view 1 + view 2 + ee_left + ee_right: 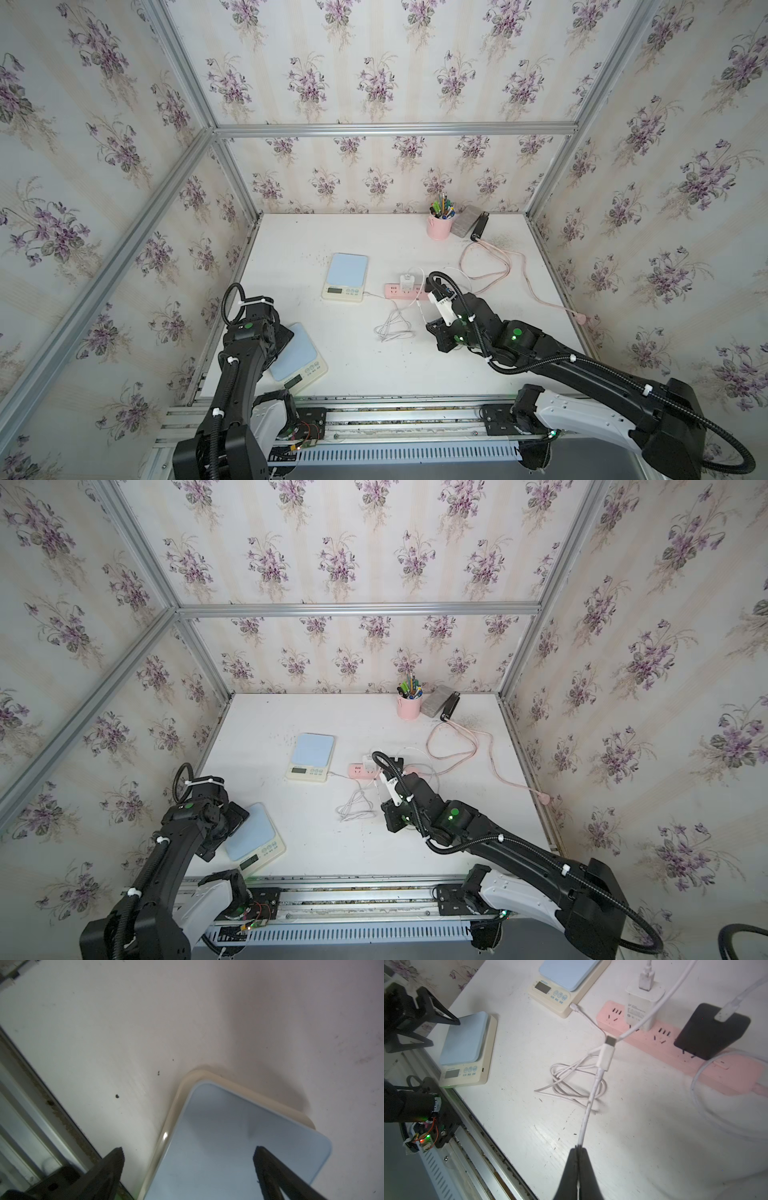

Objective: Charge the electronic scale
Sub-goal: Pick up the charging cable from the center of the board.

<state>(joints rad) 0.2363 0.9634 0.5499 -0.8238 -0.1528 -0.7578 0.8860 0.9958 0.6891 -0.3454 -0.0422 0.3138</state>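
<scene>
Wide-spread left tool [188, 1147] above blue-topped scale [228, 1126] on speckled white table [104, 1022].

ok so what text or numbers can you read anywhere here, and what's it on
Nothing reads clearly enough to quote.
White charger: grey print on its side, too blurred.
Far scale: blue mark by the display and captions under the buttons, too small; no digits legible.
Near scale: same marks, blurred; no digits legible.
Pink power strip: no lettering seen.
</scene>
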